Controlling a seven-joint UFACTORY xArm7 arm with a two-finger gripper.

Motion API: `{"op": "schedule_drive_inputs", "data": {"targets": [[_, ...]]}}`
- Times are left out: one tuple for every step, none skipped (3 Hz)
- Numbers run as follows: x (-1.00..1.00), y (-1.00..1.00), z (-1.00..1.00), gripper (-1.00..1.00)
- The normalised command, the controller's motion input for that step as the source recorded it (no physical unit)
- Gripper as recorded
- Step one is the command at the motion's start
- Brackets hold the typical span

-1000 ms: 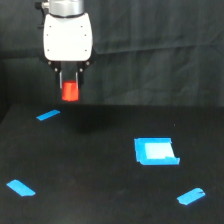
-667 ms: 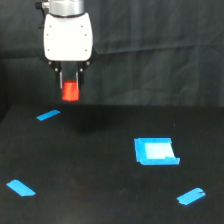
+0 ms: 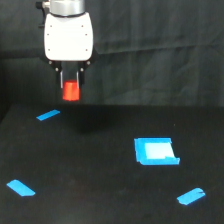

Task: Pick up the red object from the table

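Note:
The red object (image 3: 71, 91) is a small red-orange cylinder held between the fingers of my gripper (image 3: 70, 89), which is shut on it. The gripper hangs from the white arm head at the upper part of the exterior view's left and holds the cylinder well above the black table (image 3: 100, 170). The cylinder's top is hidden between the dark fingers.
A blue square patch (image 3: 155, 151) lies on the table at the exterior view's right. Blue tape strips lie at the far left (image 3: 48, 115), near left (image 3: 20, 187) and near right (image 3: 191, 196). A dark curtain hangs behind.
The gripper has stayed at the same height with the red cylinder in it; the hold is unchanged.

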Motion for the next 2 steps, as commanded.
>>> {"op": "schedule_drive_inputs", "data": {"targets": [[0.03, -0.01, 0.04, -0.94], [0.03, -0.01, 0.04, -0.92]]}}
